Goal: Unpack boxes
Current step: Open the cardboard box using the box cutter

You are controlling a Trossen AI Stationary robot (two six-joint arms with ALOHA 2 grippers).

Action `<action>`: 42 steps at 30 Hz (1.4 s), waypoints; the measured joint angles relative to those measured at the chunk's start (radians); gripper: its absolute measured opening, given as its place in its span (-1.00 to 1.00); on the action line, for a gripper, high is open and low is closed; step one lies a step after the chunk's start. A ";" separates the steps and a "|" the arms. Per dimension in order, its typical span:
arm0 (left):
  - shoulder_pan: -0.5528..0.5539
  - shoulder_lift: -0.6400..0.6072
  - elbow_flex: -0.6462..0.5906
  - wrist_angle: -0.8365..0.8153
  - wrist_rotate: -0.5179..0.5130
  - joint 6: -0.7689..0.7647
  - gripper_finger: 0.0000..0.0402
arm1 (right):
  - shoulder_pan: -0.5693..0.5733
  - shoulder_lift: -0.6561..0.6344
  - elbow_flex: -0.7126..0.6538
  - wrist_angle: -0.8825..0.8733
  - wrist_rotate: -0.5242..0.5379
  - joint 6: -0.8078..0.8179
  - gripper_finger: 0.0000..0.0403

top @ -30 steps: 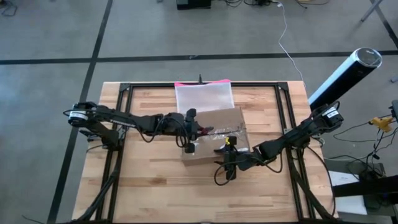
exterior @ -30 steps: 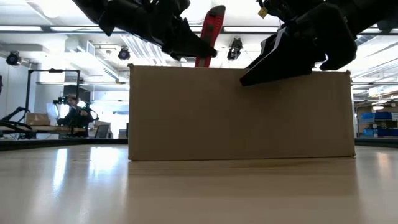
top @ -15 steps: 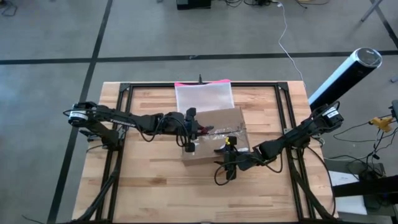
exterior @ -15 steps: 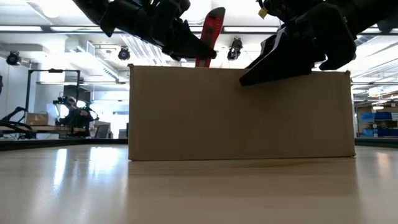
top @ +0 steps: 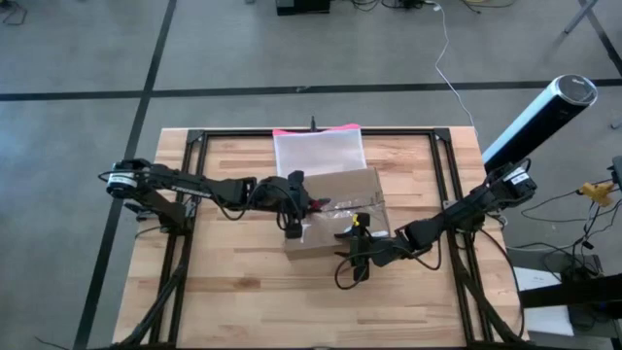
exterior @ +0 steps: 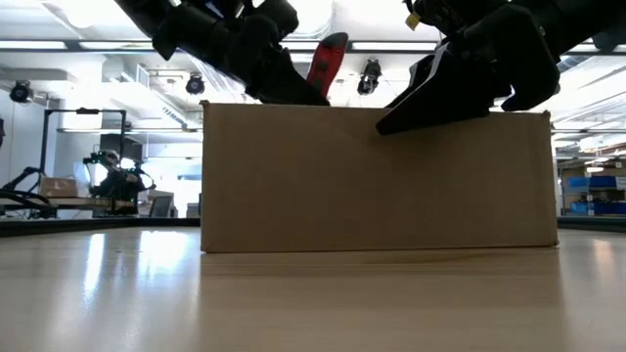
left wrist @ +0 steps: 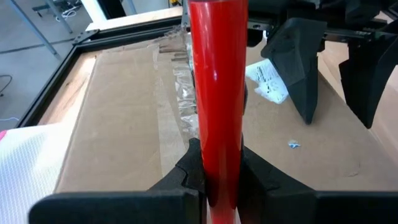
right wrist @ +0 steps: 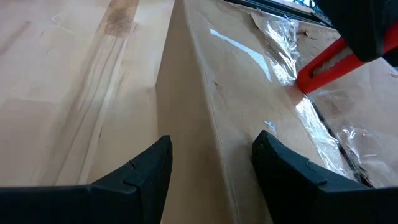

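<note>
The brown cardboard box sits mid-table, just in front of a pink-edged pouch. The left gripper is above the box's top, its fingers pinching a red tool that reaches forward from between them down to the crinkled clear tape on the seam (a small white label lies just beyond). The right gripper has its fingers spread, straddling the box's near top edge.

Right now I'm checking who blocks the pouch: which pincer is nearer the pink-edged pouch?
Left. The left pincer, shut on a red tool, is over the box just below the pouch; the right pincer is at the box's near edge.
</note>
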 joint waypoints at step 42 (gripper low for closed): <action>-0.053 -0.410 0.000 -0.641 -0.019 -0.276 -0.83 | -0.003 0.001 0.001 0.011 -0.001 -0.001 -0.01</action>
